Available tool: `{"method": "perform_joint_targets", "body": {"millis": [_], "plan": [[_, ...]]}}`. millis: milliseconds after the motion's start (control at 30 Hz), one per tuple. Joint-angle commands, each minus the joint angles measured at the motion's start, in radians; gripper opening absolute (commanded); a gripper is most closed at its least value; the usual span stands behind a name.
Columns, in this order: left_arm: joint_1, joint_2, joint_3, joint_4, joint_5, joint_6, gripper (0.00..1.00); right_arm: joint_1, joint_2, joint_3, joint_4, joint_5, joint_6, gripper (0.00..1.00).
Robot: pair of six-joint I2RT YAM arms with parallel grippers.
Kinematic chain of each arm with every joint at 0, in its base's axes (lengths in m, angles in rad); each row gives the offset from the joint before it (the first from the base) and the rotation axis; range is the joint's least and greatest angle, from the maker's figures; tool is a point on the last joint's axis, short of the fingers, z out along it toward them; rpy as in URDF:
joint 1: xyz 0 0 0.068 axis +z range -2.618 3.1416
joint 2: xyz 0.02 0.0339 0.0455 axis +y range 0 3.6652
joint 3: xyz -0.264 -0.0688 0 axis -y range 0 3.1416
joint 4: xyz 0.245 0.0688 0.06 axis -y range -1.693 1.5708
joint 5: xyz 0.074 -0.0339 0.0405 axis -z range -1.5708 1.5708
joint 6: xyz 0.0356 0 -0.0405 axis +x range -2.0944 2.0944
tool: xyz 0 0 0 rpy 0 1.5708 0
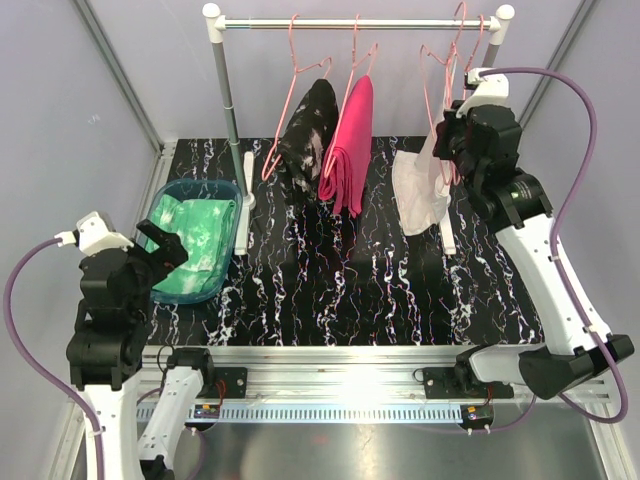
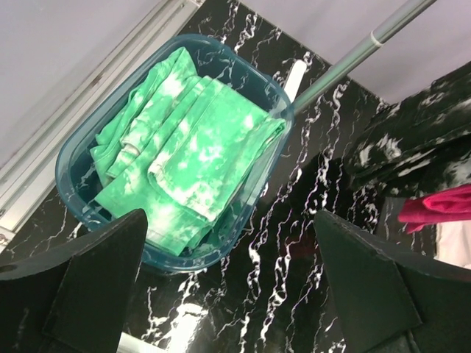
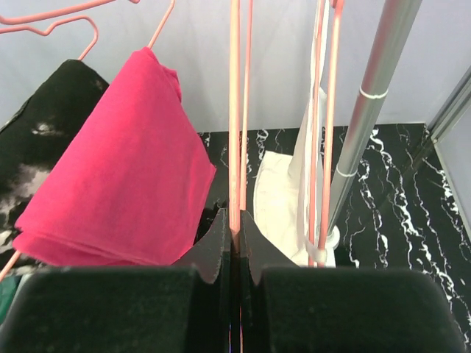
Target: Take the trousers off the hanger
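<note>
Right end effector pinched thin hanger.
It could have twisted free, dropping white cloth; left end effector was spread.

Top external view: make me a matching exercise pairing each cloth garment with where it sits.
Things:
1. mint green folded cloth trousers
2. magenta pink cloth trousers
3. black white-speckled cloth trousers
4. white cloth garment

Places:
A. hanging furthest left on the silver metal rail
B. lying in the teal plastic tub
C. hanging furthest right
D. hanging in the middle

Pairs: 1-B, 2-D, 3-A, 4-C
</note>
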Motion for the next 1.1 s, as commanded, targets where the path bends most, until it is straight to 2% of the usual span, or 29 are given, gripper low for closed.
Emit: {"method": "perform_joint_targets", "body": {"millis": [0, 233, 567, 600, 733, 767, 800, 867, 900, 1000, 1067], "plan": [[0.003, 0.003, -0.011, 0.000, 0.042, 0.046, 0.99, 0.001, 0.004, 0.018, 0.127, 0.031, -0.035, 0.00], [0.004, -0.015, -0.015, -0.009, 0.109, 0.077, 0.99, -0.009, 0.048, 0.009, 0.112, 0.024, -0.027, 0.00], [0.004, -0.036, -0.011, -0.027, 0.122, 0.098, 0.99, -0.023, 0.028, -0.013, 0.066, 0.047, -0.001, 0.00], [0.003, -0.036, -0.003, -0.027, 0.123, 0.100, 0.99, -0.023, 0.022, -0.014, 0.060, 0.042, -0.001, 0.06], [0.004, -0.029, 0.020, -0.034, 0.122, 0.112, 0.99, -0.023, -0.006, -0.028, 0.046, 0.028, 0.006, 0.12], [0.003, -0.026, 0.028, -0.038, 0.115, 0.116, 0.99, -0.023, -0.013, -0.031, 0.041, 0.027, 0.008, 0.17], [0.003, -0.020, 0.035, -0.046, 0.106, 0.120, 0.99, -0.023, -0.033, -0.033, 0.043, 0.024, 0.013, 0.32], [0.004, -0.015, 0.057, -0.053, 0.086, 0.126, 0.99, -0.023, -0.055, -0.030, 0.032, 0.010, 0.017, 0.39], [0.003, -0.013, 0.064, -0.056, 0.077, 0.127, 0.99, -0.023, -0.071, -0.025, 0.017, 0.001, 0.022, 0.46], [0.001, -0.009, 0.078, -0.060, 0.069, 0.129, 0.99, -0.023, -0.107, 0.000, -0.024, -0.042, 0.033, 0.49], [0.000, -0.006, 0.080, -0.061, 0.071, 0.129, 0.99, -0.023, -0.128, 0.010, -0.043, -0.097, 0.036, 0.56]]}}
